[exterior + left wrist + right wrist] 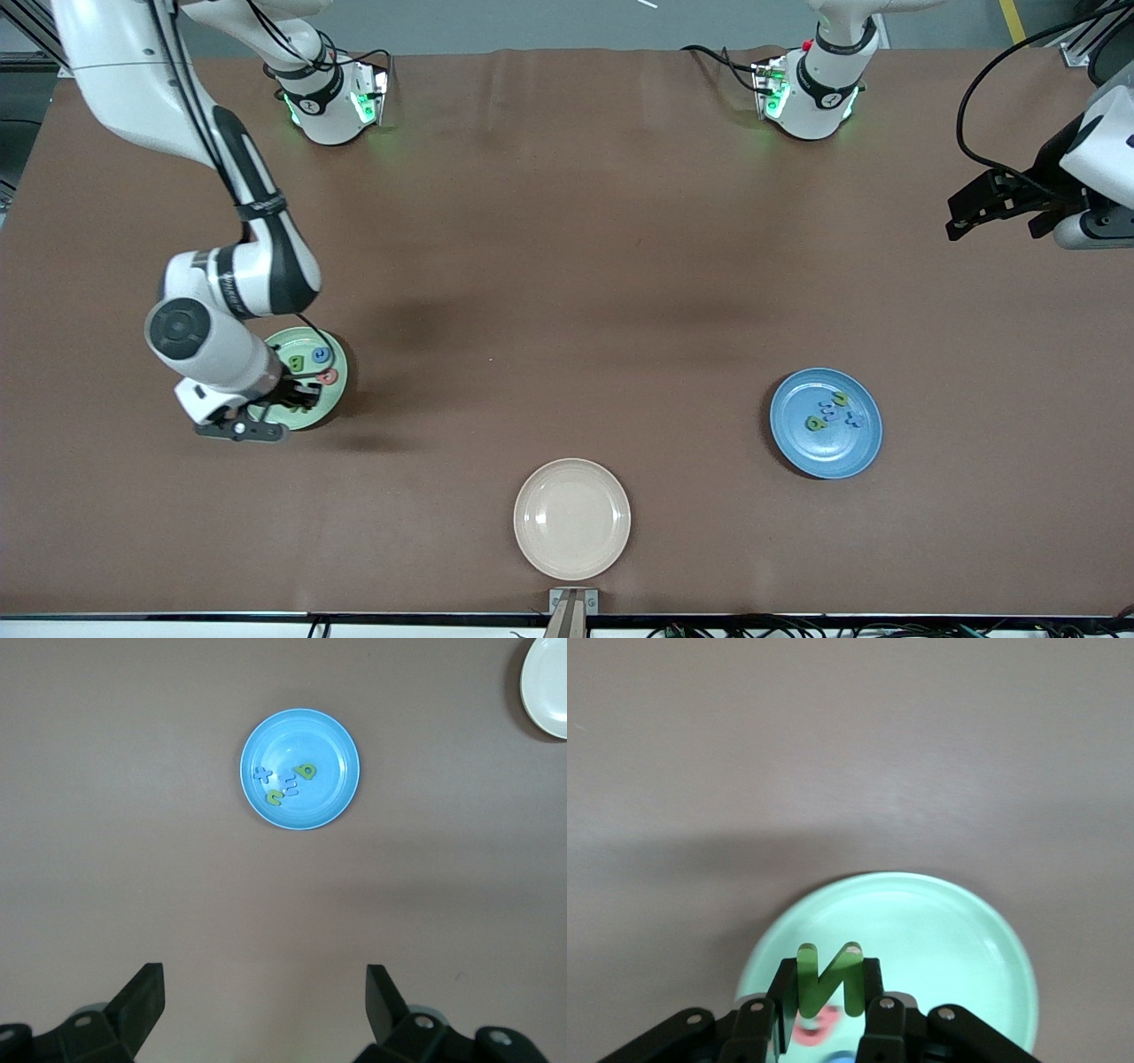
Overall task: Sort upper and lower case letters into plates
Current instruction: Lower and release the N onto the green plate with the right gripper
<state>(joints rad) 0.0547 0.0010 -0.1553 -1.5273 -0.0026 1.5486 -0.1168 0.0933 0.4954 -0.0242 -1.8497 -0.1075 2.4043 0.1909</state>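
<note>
Fingers of the right gripper (829,992) are pinched tight on a green letter N (829,979), which lies flat between the pads, directly over the mint green plate (983,948) at the right arm's end of the table. Just under the hand, in that plate, lie a red letter (328,376), a blue letter (321,354) and another green letter (297,361), all close to the drop point. The left gripper (266,1001) waits with its jaws spread wide and nothing between them, held over bare table with the blue plate (341,735) well ahead of it; that plate carries two green and two or so blue letters (288,784). The cream plate (572,518) sits empty, well away from both hands. The main risk, as I judge it, is in the release: the N is gripped flat, but it may still land on its edge, topple onto the letters below, or roll toward the shallow rim and off the plate. Opening from too high would make this likelier.
</note>
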